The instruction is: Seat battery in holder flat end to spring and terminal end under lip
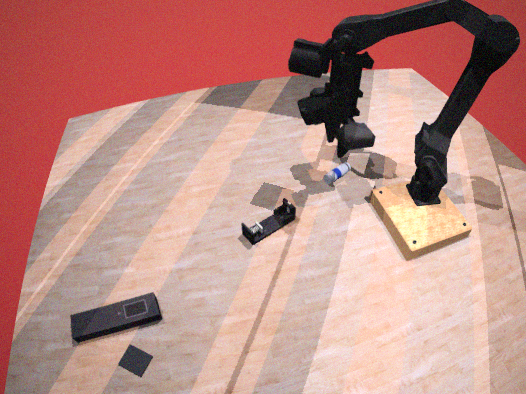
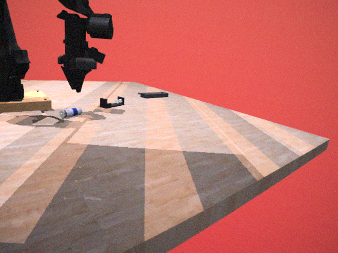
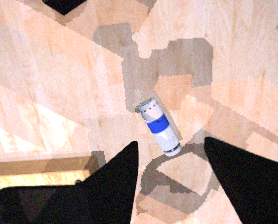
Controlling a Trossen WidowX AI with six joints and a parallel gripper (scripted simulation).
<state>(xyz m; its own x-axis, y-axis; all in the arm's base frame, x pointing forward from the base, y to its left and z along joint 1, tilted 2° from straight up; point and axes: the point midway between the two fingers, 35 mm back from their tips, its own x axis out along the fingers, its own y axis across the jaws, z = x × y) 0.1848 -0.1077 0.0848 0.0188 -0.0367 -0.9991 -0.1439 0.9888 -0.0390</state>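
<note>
The white battery (image 1: 337,173) (image 2: 71,112) (image 3: 159,127) with a blue band lies on its side on the table, outside the holder. The black holder (image 1: 270,228) (image 2: 112,104) stands on the table beyond it, empty, its pale spring (image 1: 256,229) at the end farther from the battery. Only a dark corner of the holder (image 3: 65,5) shows at the top of the wrist view. My gripper (image 1: 336,147) (image 2: 78,90) (image 3: 170,144) is open and empty, above the battery. In the wrist view the battery's lower end appears between the fingertips, and its length is slanted. Which end is the terminal is unclear.
The arm's wooden base (image 1: 400,227) (image 2: 26,106) (image 3: 45,165) is near the battery. A dark oblong box (image 1: 100,320) (image 2: 154,95) lies beyond the holder, with a flat dark square (image 1: 135,360) beside it. Arm shadows fall around the battery.
</note>
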